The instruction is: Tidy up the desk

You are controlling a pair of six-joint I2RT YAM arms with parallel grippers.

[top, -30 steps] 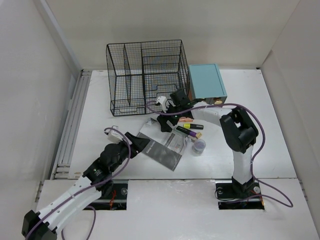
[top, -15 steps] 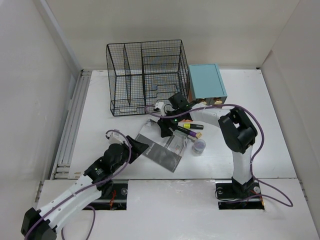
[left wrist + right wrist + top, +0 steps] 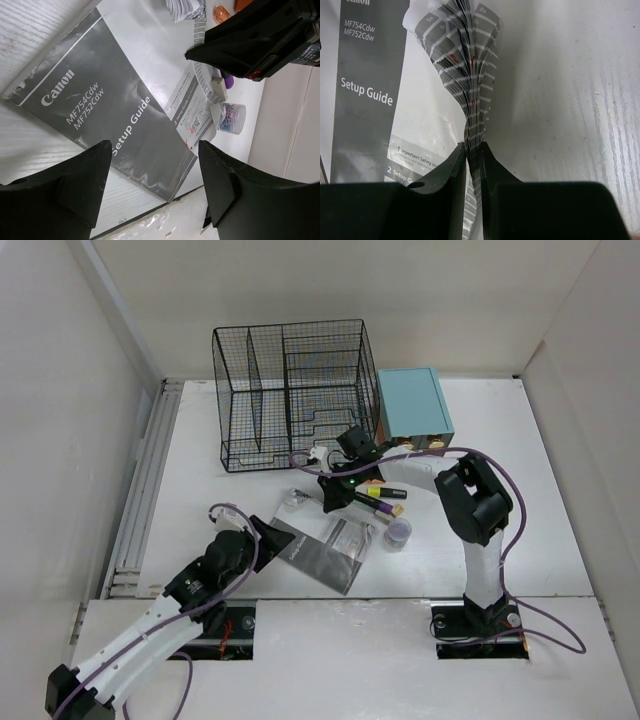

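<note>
A grey Canon setup guide (image 3: 318, 550) (image 3: 100, 115) lies on the white desk (image 3: 200, 460). My left gripper (image 3: 272, 531) (image 3: 155, 150) hovers open over the guide's near-left corner, with nothing between its fingers (image 3: 65, 195). My right gripper (image 3: 331, 497) (image 3: 473, 149) is shut on the edge of a thin booklet (image 3: 297, 501) (image 3: 465, 65). The booklet's pages fan out beyond the jaws, beside the guide (image 3: 367, 90). In the left wrist view the right gripper (image 3: 260, 35) shows at the top right.
A black wire-mesh rack (image 3: 295, 390) stands at the back, with a teal drawer box (image 3: 413, 403) to its right. Highlighters (image 3: 380, 499), an orange item (image 3: 372, 480) and a small jar of paper clips (image 3: 398, 532) (image 3: 230, 116) lie right of the guide. White walls bound the desk.
The right gripper's jaws have closed from wide open onto the booklet's pages. The left gripper has drawn back a little toward the near-left, and the guide has shifted slightly.
</note>
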